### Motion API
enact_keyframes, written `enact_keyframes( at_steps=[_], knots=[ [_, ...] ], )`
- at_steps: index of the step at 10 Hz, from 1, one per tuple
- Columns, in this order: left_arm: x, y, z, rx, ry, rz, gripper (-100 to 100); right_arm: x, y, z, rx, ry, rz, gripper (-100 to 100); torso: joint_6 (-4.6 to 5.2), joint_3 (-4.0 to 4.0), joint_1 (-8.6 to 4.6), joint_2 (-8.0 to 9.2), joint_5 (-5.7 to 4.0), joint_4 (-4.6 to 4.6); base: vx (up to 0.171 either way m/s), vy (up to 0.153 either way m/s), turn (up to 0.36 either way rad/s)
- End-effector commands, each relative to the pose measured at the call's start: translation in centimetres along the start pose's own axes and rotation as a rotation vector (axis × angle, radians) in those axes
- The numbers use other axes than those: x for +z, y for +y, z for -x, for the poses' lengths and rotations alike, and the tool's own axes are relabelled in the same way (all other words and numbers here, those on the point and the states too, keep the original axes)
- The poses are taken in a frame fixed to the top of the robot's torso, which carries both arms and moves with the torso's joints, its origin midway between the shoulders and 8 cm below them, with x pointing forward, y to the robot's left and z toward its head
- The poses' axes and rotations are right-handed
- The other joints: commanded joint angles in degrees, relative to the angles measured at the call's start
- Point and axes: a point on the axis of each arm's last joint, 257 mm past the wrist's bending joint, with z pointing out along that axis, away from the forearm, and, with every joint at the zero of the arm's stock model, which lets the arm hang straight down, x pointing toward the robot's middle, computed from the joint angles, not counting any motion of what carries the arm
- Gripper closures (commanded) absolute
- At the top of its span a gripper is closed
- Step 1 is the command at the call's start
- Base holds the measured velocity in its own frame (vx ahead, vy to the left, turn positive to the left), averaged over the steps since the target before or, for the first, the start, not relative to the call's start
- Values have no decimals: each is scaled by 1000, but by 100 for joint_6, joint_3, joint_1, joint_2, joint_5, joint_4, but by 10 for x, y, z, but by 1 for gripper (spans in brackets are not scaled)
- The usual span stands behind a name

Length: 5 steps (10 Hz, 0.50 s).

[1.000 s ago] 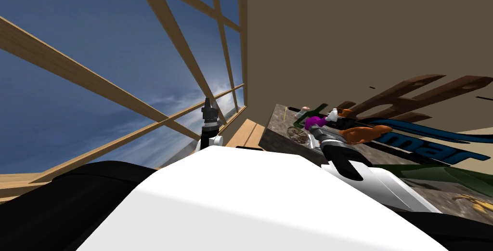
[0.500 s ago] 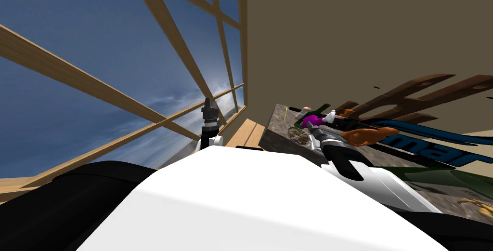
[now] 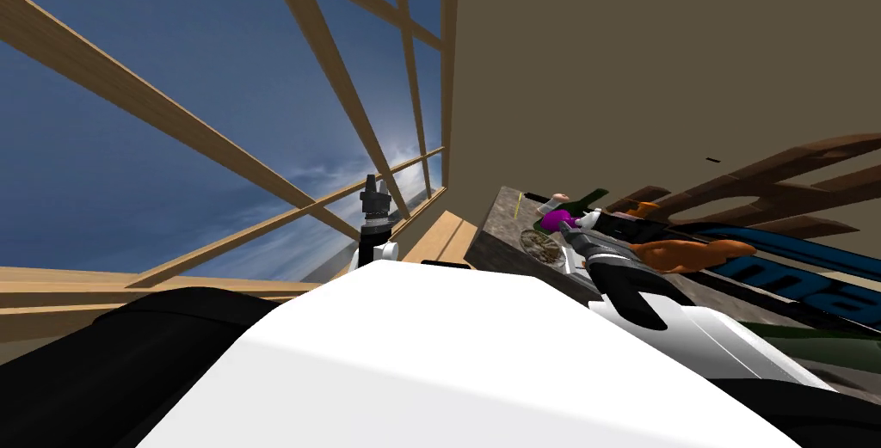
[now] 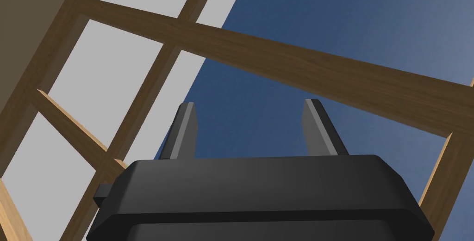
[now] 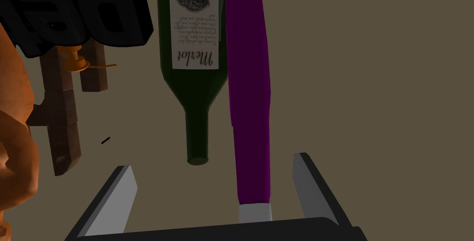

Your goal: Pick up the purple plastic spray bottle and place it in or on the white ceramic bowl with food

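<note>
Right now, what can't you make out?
- Purple plastic spray bottle: spray head hidden behind the right end effector's dark body, right wrist view.
- White bowl with food: partly behind the right arm in the head view; food too small to identify.
- Dark green wine bottle: base cut by the right wrist view's edge.

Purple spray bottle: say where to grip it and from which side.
Probably grip the purple spray bottle on its slim body just past the white collar, coming along its length as the right end effector is now, open fingers straddling it. The green wine bottle is close beside, but its narrow neck leaves room there.
</note>
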Motion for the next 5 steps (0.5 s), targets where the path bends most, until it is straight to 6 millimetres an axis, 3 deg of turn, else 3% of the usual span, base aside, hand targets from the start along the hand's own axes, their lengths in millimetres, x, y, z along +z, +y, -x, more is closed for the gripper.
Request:
enact_keyframes(
  at_steps=[1, 2, 3, 4, 5],
  knots=[
    [0, 0, 0, 0, 0, 0, 0, 1, -10, 2, 20, 7, -24, -100, 0, 0, 0, 0, 0, 0, -64, 8, 121],
    [0, 0, 0, 0, 0, 0, 0, 0, -31, 3, 5, 21, -75, -100, 5, -1, 0, -3, -1, 0, -68, 12, 235],
    [0, 0, 0, 0, 0, 0, 0, 1, -30, 5, 23, 18, -70, -100, 3, 1, -1, -1, 2, 2, -54, 3, 135],
    [0, 0, 0, 0, 0, 0, 0, -1, -48, 8, 8, 26, -113, -100, 8, 0, -5, -4, 1, 2, -73, 9, 230],
    [0, 0, 0, 0, 0, 0, 0, 0, -48, 9, 28, 24, -113, -100, 4, 2, -4, 2, 2, 2, -64, 3, 141]
  ],
)
